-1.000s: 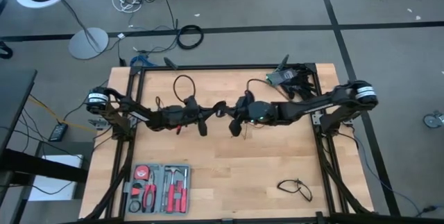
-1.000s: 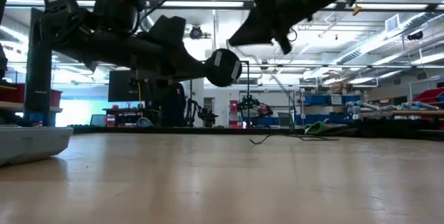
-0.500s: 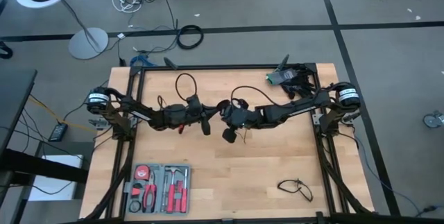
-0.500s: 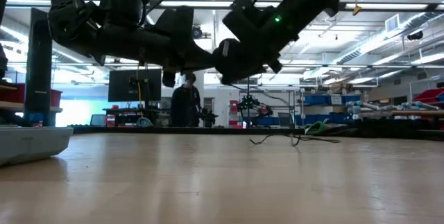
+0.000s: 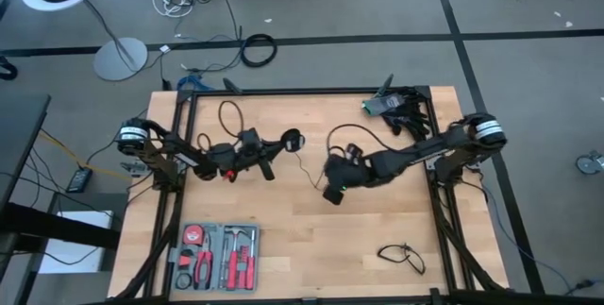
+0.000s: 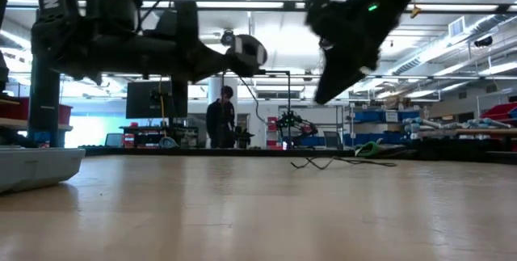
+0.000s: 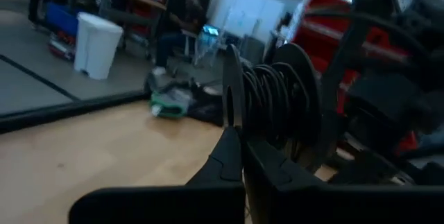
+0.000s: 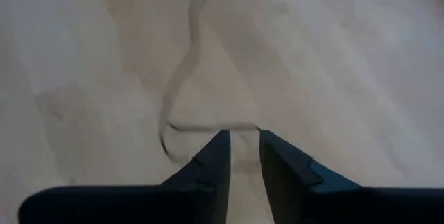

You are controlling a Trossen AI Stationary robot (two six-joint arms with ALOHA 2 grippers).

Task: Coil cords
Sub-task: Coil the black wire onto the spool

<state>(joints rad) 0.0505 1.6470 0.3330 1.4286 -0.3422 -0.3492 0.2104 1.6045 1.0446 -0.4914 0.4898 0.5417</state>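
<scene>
The pale wooden tabletop (image 5: pixel 377 220) carries both dark arms near its middle, a grey tray of red-handled hand tools (image 5: pixel 215 256) at seven o'clock, a pair of dark-framed glasses (image 5: pixel 401 257) at five o'clock and a pair of green-and-black work gloves at one o'clock.

The left tool (image 5: pixel 267 158) hangs above the tabletop at about nine o'clock from centre, its fingers pressed together on the rim of the black spool that carries the long thin black cord (image 5: pixel 226 116). In the left wrist view, turns of that cord sit wound between the two round black discs of the spool, which in the high view lies just past the fingertips (image 5: pixel 293 139). A loop of the left arm's own cable stands out toward eleven o'clock, and a thin strand trails from the spool toward the right arm.

The right tool (image 5: pixel 332 192) sits at about three o'clock from centre, its fingers parted a little with nothing between them; in its wrist view a strand of cord (image 8: pixel 182 85) lies on the wood just ahead.

The main risk, as I judge it, is that the wound turns slip off the disc, since only the left pinch holds them and the trailing strand is slack. If the right tool closes short of the strand, it grabs air; if it pulls sideways, it could drag the coil loose.
</scene>
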